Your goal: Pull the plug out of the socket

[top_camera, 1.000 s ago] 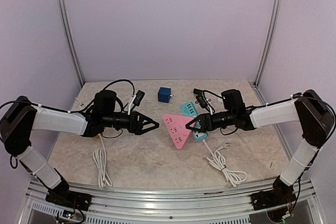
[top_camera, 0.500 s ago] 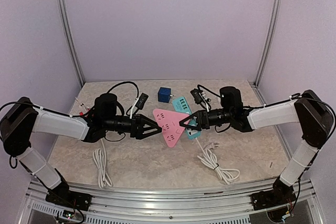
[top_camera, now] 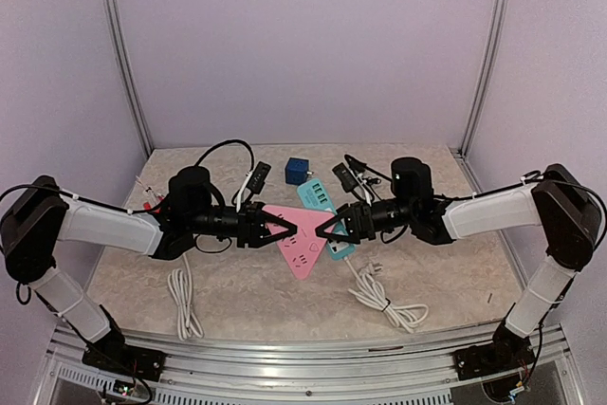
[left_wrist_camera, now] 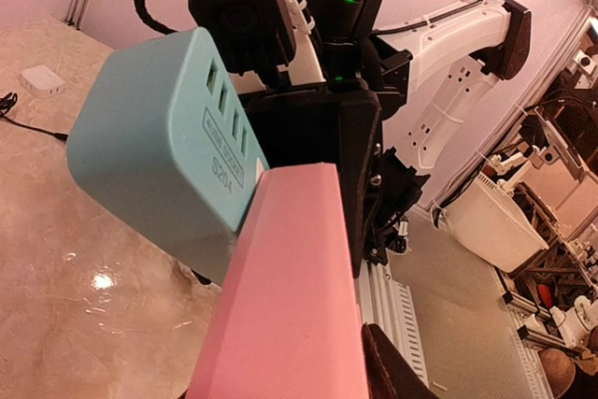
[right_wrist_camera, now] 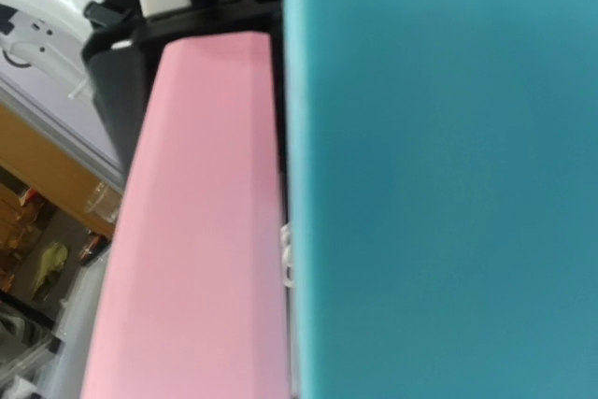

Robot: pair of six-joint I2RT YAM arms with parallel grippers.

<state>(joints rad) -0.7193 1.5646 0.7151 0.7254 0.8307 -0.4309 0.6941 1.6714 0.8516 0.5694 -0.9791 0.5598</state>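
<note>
A pink triangular socket (top_camera: 300, 242) is held up off the table mid-scene, with a teal plug block (top_camera: 316, 197) joined to its far side. My left gripper (top_camera: 285, 229) comes in from the left and is shut on the socket's left corner. From the right, my right gripper (top_camera: 327, 228) is shut on the pink socket and the teal plug together. The left wrist view shows the pink socket (left_wrist_camera: 290, 296) running out from my jaws, a dark finger pad (left_wrist_camera: 392, 376) against its edge, and the teal plug (left_wrist_camera: 159, 147) beyond. The right wrist view is filled by the teal plug (right_wrist_camera: 448, 184) and pink socket (right_wrist_camera: 196, 231), my fingers hidden.
A white cable (top_camera: 384, 299) trails from the held pair onto the table at right. Another coiled white cable (top_camera: 182, 296) lies front left. A blue cube (top_camera: 299, 170) sits toward the back.
My right gripper carried the socket and plug leftward, dragging the white cable. My left gripper moved right to meet it and its jaws closed from wide open onto the pink socket.
</note>
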